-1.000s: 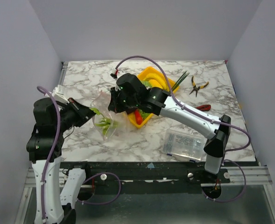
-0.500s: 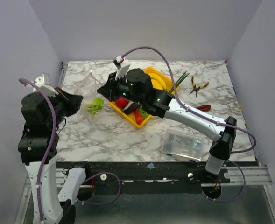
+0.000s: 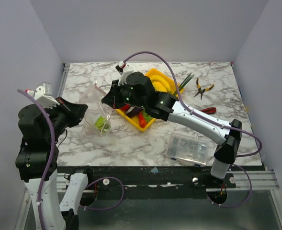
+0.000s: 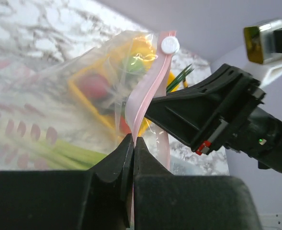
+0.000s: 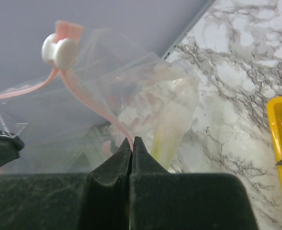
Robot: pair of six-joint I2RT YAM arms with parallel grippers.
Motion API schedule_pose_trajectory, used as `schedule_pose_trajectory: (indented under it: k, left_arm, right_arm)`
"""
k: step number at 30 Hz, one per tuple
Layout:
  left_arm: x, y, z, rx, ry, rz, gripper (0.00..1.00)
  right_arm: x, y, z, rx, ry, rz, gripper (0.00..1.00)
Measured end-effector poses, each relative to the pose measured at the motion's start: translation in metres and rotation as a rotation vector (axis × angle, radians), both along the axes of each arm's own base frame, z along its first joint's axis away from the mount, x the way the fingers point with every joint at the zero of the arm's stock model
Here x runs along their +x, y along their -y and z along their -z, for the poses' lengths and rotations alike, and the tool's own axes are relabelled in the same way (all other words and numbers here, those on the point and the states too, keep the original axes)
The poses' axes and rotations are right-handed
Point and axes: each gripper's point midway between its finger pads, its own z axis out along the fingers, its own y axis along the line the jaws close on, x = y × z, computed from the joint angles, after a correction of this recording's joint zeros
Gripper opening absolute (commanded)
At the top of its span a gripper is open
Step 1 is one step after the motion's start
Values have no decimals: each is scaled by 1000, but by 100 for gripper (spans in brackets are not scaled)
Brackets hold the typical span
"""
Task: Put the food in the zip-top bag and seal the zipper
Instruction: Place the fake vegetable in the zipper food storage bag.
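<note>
The clear zip-top bag hangs between my two grippers, left of the yellow tray. Green food lies in its bottom, and a pale green leek shows through the plastic. My left gripper is shut on the pink zipper strip, just below the white slider. My right gripper is shut on the same zipper from the other side, with the slider up to its left. More food, red pieces and yellow bananas, lies in the tray.
Yellow-handled pliers and thin green stalks lie at the back right. A red utility knife sits right of the tray. A rigid clear box of small parts stands near the front right edge.
The bag came up off the table and moved left. My left arm drew back to the left, and the right gripper followed with the bag's mouth.
</note>
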Motion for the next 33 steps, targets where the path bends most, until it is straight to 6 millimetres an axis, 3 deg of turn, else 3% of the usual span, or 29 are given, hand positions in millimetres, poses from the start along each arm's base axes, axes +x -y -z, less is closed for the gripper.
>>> schedule_pose_trajectory:
  k: [3, 6, 9, 14, 21, 24, 28, 33]
  left_arm:
    - [-11, -6, -38, 31, 118, -35, 0]
    - [-8, -16, -49, 70, 136, -85, 0]
    - [2, -30, -48, 116, 119, -149, 0]
    - [13, -52, -28, 196, 53, -239, 0]
    - [43, -48, 57, 192, -159, -181, 0]
    - [61, -42, 75, 170, -212, -135, 0]
    - [77, -32, 80, 140, -215, -75, 0]
    - [83, -17, 76, 117, -191, -2, 0]
  right_arm:
    - [0, 0, -26, 56, 24, 1, 0]
    - [-1, -5, -44, 98, 34, -11, 0]
    - [-1, -15, -53, 144, 25, -28, 1]
    - [-2, -28, -23, 160, -34, -46, 4]
    - [7, -34, 33, 55, -93, -10, 8]
    - [16, -26, 47, 0, -92, 44, 9]
    - [25, -15, 57, -63, -74, 98, 13]
    - [40, -6, 51, -118, -33, 163, 43]
